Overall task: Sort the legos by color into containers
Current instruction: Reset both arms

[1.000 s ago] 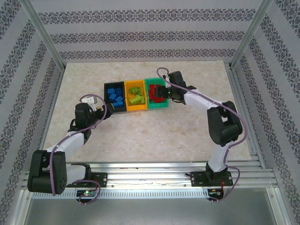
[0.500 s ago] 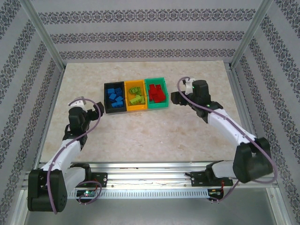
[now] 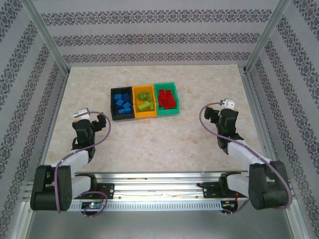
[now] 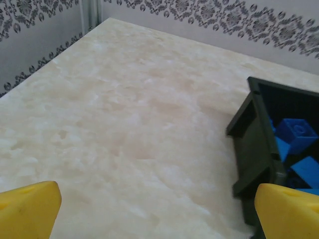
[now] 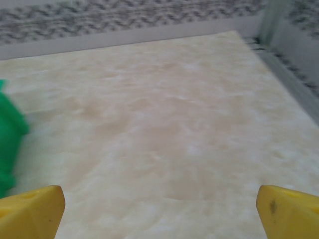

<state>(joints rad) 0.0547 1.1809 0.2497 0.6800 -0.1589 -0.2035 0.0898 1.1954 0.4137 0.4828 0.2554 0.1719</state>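
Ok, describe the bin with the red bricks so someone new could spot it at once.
On the pale table, three joined bins sit in a row toward the far side. The green bin is the end one on the right arm's side. It alone holds red legos; the orange-yellow bin beside it has lime ones, the black bin blue.

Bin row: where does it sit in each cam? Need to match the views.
Top external: bin row upper centre, running black, orange-yellow, green from left to right.
Left wrist: black bin at the right edge, blue bricks inside.
Right wrist: green bin at the left edge, blurred.
Shared landmark: the marbled tabletop under the row.
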